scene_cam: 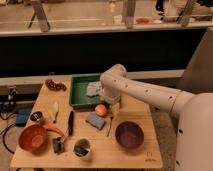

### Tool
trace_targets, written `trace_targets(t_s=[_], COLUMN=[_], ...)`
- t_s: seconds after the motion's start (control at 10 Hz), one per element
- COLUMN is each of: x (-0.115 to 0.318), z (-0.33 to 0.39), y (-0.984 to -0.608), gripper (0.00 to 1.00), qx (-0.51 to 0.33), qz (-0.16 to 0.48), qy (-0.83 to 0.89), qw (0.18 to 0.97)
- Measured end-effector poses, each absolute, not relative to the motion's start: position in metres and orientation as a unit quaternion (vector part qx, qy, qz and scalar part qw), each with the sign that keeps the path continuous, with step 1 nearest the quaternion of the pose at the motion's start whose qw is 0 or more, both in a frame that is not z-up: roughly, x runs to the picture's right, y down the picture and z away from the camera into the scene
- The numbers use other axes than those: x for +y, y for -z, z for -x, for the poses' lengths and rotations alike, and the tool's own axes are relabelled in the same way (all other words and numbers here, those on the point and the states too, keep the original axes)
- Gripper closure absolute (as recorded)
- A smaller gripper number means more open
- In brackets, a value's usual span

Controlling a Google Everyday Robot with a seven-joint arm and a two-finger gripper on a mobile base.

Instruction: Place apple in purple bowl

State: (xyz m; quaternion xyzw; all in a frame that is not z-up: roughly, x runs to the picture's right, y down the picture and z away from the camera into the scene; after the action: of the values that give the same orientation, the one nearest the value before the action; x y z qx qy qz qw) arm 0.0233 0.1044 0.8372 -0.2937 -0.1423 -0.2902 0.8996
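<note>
1. The wooden worktop (107,159) fills the lower left and centre of the frame.
2. The white arm (145,92) reaches in from the right edge towards the centre.
3. A green tray (75,95) sits at the worktop's upper middle.
4. The purple bowl (129,135) stands empty at lower right, well apart from the orange bowl (33,138) at lower left.
5. The end effector (111,106) hangs at the tray's lower right corner, just beside the apple; whether it is spread or closed I cannot tell.
6. The apple (101,109) lies on the worktop just below the tray, up and left of the purple bowl.
</note>
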Motion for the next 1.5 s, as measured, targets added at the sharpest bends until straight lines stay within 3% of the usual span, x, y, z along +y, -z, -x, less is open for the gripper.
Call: trace_targets(t_s=[0.4, 1.0, 1.5], x=[0.105, 0.117, 0.133], z=[-0.015, 0.01, 0.038], y=[-0.837, -0.832, -0.852], gripper=[0.2, 0.2, 0.2], qx=[-0.194, -0.289, -0.285], qz=[0.258, 0.112, 0.086], qy=[0.358, 0.636, 0.703], qw=[0.876, 0.707, 0.645])
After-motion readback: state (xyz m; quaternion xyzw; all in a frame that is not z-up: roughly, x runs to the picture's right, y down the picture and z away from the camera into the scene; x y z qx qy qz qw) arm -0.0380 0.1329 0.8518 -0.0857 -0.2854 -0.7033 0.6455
